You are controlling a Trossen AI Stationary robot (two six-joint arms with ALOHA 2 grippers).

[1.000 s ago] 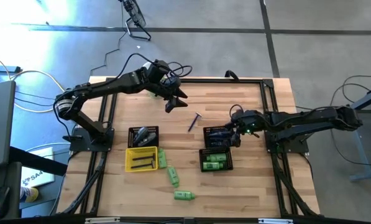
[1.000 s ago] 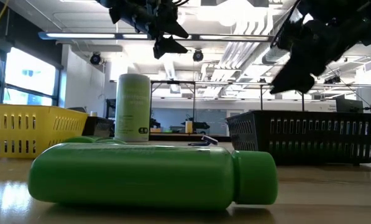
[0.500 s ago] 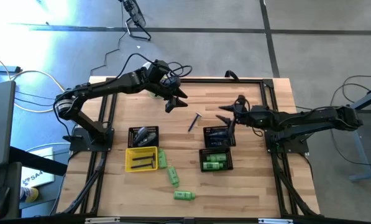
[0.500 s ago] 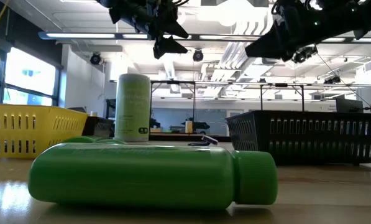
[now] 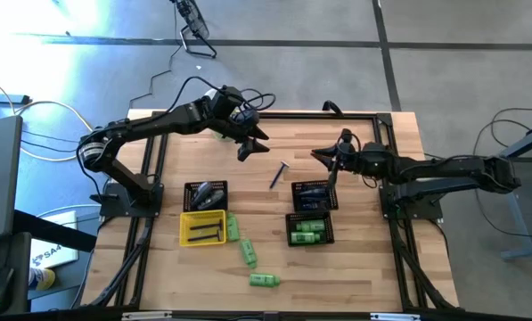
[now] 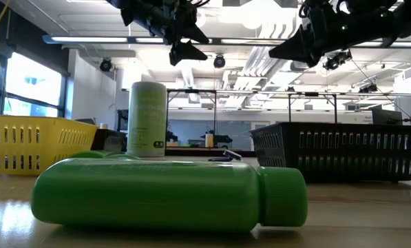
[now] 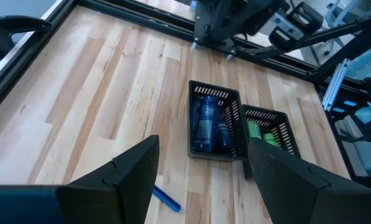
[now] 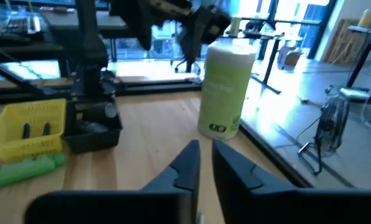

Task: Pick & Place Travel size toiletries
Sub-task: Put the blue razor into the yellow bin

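— Green plastic bottle (image 5: 264, 280) lies at six o'clock on bare wood; where's your claw?
— My right gripper (image 5: 323, 157) hangs nearly closed, empty, above the mesh basket (image 5: 314, 195); left gripper (image 5: 252, 143) open at twelve.

**Big open workshop, lots of light**

Grey concrete floor (image 5: 444, 53) with dark seams, cables trailing over it. Exposed ceiling (image 6: 260, 52) with ducts and strip lights. Large windows (image 6: 26, 86) at the side, desks (image 8: 129, 25) and glare farther back.

Arms: two, dark, jointed | left hand (image 5: 250, 143): black wedge fingers | right hand (image 5: 325, 161): black tapered fingers | cables: black, looped at wrists
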